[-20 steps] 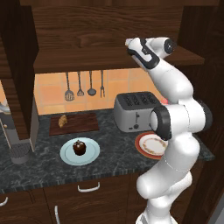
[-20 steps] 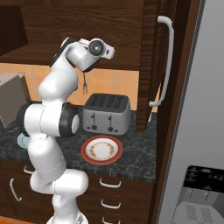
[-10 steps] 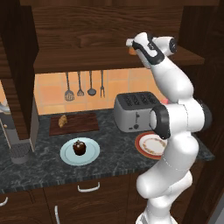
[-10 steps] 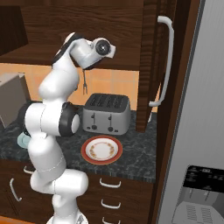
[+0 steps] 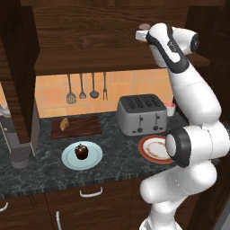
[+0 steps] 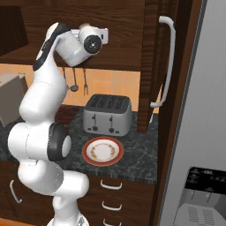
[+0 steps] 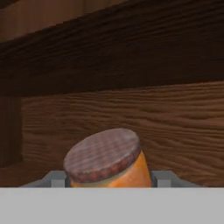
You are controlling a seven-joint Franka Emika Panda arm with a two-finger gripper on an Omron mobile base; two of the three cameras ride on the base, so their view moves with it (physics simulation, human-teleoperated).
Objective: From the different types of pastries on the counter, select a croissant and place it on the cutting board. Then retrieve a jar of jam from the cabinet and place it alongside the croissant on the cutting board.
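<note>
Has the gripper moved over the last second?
Yes. In the left base view the gripper has moved slightly right and up from over the toaster, reaching the jar on the cabinet shelf.

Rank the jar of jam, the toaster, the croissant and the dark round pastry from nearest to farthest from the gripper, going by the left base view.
1. Jar of jam: between the jaws of the gripper, up at the cabinet shelf.
2. Toaster: on the counter, below the gripper.
3. Croissant and dark round pastry: both far off to the left, the croissant on the cutting board, the pastry on the light-blue plate; too close to call.
</note>
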